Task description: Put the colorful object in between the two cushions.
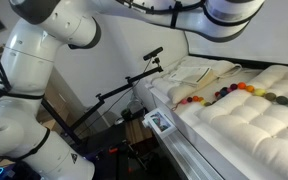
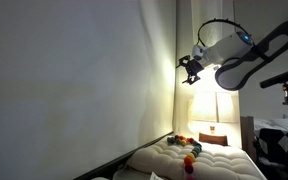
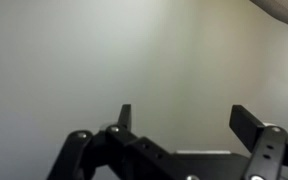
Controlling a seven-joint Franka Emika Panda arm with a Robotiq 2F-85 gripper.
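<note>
Closest in the wrist view, the black two-fingered Robotiq gripper [image 3: 184, 120] stands with its fingers [image 3: 250, 126] spread wide and nothing between them, facing only a plain pale wall [image 3: 134, 50]. In an exterior view the same gripper [image 2: 190, 69] hangs high in the air beside that wall, on the end of the white jointed Franka arm [image 2: 249, 48], well above the bedding. In an exterior view the arm's bulky white links [image 1: 29, 60] fill the near side. Past them stands a thin black folding stand [image 1: 134, 85], with a small white boxy item [image 1: 159, 122] just beside the bedding (too small to tell what it is). Next comes the large thick cream-white tufted quilted cushion [image 1: 249, 125], and along its top lies the long string of small round beads in red, orange, yellow, green and dark colours [image 1: 246, 88], stretched out in a loose line and free of the gripper. Just beyond one end of the string sits the smaller smooth cream-white pillow-like cushion [image 1: 199, 70]; whether the beads touch it I cannot tell. In an exterior view the beads [image 2: 189, 151] show as a small bright cluster on the tufted cushion [image 2: 209, 165], with a glowing lamp [image 2: 209, 100] farther back.
</note>
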